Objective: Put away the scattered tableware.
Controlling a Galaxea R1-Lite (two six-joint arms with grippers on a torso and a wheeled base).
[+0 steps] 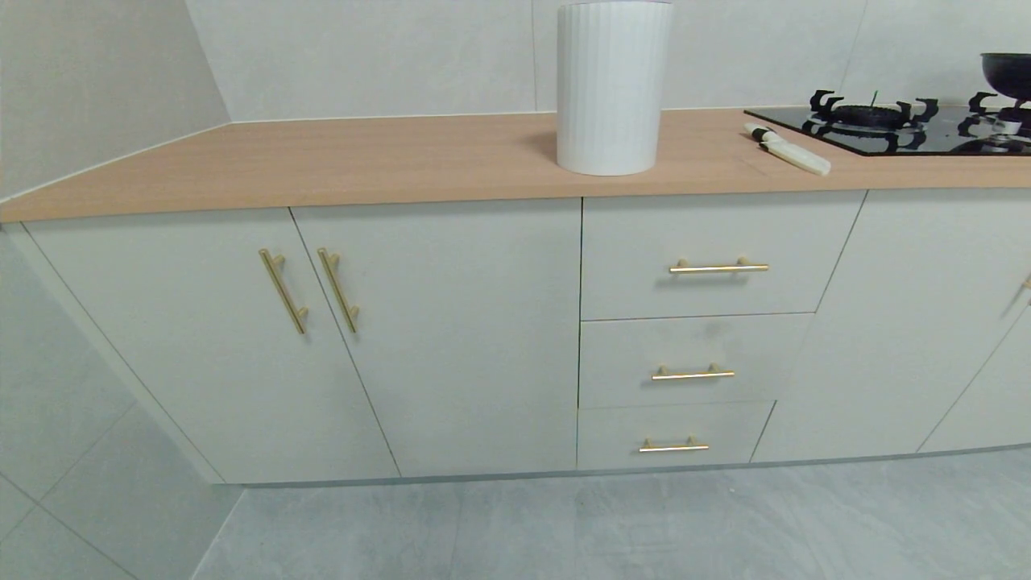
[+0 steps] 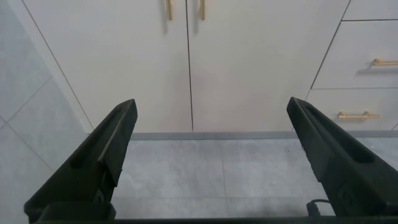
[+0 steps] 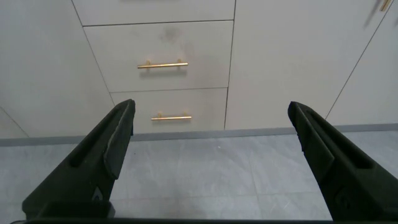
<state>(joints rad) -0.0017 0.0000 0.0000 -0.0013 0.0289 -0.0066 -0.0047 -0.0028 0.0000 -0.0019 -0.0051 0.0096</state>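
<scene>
Fingers [image 2: 106,149] of the left gripper [image 2: 210,104], two black wedge-shaped bars, stand wide apart with nothing between them. They are low over the grey tiled floor [image 2: 205,168], facing a pair of pale grey cabinet doors [image 2: 249,62]. The right gripper [image 3: 211,104] matches it: its black fingers [image 3: 102,152] are spread wide and empty, facing the lower two of three pale grey drawers [image 3: 186,43] with slim gold bar handles.

Seen from the head, a light wooden counter [image 1: 362,161] runs across the top of the cabinets. Below it on the left are the two doors, each with a gold handle [image 1: 283,290]; the stack of three drawers is to their right. A tall white ribbed cylindrical container [image 1: 612,89] stands upright on the counter, above the seam between doors and drawers. To its right, apart from it, a pale cream utensil [image 1: 785,149] with a dark band near its far end lies flat on the counter, just beside the near corner of a black glass gas hob [image 1: 886,143]. At the far right, a black pan [image 1: 1007,72] sits on a burner.
</scene>
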